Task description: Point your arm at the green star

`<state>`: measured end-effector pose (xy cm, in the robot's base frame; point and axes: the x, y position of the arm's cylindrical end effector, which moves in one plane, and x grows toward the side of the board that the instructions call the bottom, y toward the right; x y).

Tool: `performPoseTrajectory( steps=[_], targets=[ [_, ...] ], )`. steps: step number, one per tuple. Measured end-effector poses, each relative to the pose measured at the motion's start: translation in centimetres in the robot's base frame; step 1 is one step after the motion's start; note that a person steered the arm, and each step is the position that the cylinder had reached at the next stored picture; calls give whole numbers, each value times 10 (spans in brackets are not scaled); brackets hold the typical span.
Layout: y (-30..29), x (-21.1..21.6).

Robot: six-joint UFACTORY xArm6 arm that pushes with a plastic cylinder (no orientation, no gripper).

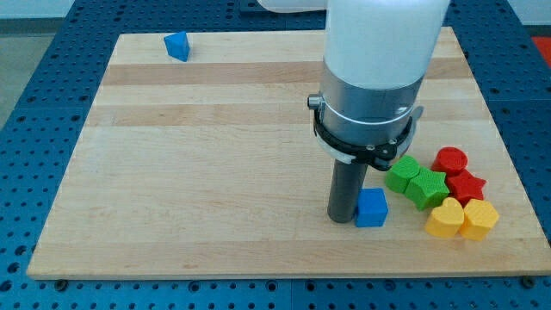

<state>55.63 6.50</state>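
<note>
The green star point(427, 186) lies on the wooden board point(207, 155) at the view's lower right, in a cluster of blocks. My tip point(342, 219) is the lower end of the dark rod, touching the board just left of a blue cube point(372, 207). The tip sits about a hundred pixels to the left of the green star and slightly below it, with the blue cube between them. A green block point(402, 173) touches the star's upper left.
A red cylinder point(450, 160) and a red star point(467, 185) lie right of the green star. A yellow heart point(445, 219) and a yellow hexagon point(479, 219) lie below it. Another blue block point(177, 46) sits at the board's top left. The arm's white body fills the top centre.
</note>
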Motion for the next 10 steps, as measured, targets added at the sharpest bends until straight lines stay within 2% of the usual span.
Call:
performPoseTrajectory(
  steps=[4, 5, 6, 10],
  targets=[
    [45, 0],
    [8, -6],
    [-43, -30],
    [-210, -179]
  ],
)
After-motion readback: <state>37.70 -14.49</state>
